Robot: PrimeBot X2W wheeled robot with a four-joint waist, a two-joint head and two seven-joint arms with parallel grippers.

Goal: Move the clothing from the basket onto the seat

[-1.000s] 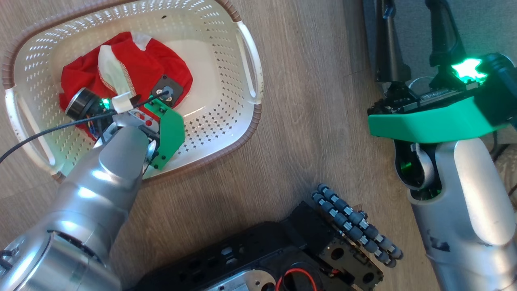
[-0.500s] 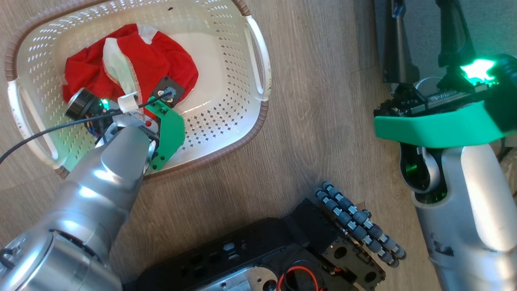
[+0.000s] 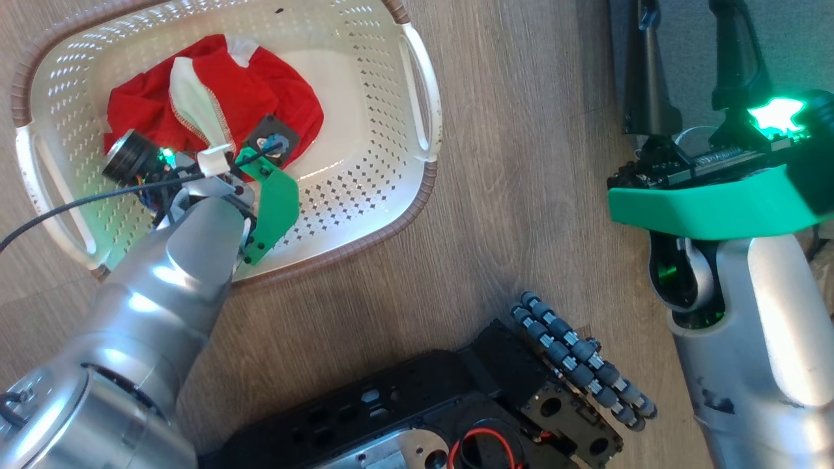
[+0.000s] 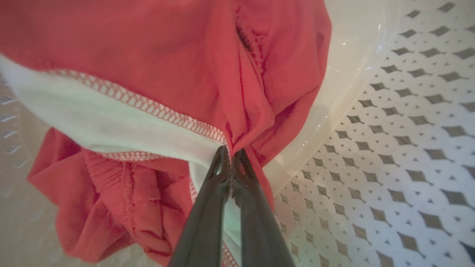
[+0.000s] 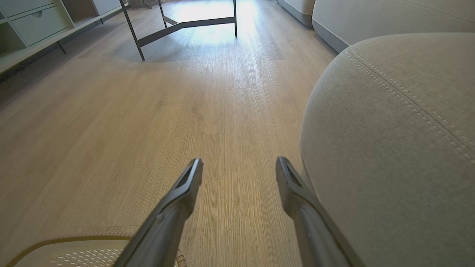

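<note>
The basket [image 3: 365, 176] sits on the wood floor [image 3: 521, 163] at the robot's left. Its brown rim and one white handle face an open strip of boards that runs across to the right arm. The robot's base [image 3: 456, 404] lies just below that strip.

In the right wrist view the floor stretches wide ahead to a dark metal frame [image 5: 178, 26] and a low cabinet [image 5: 33, 22] far off at the left. The seat [image 5: 389, 129] bulges in from the right – its rounded, stitched corner is just beside the right fingers [image 5: 189, 181], which are spread apart with nothing between them. A curve of the basket rim shows at the lower left.

Inside the basket lies the clothing [image 3: 260, 98], red with a white panel, bunched toward the far-left end. The left fingers [image 4: 222, 174] are pinched together on a fold of it beside the white band – the perforated basket wall is close on the right of that view.
</note>
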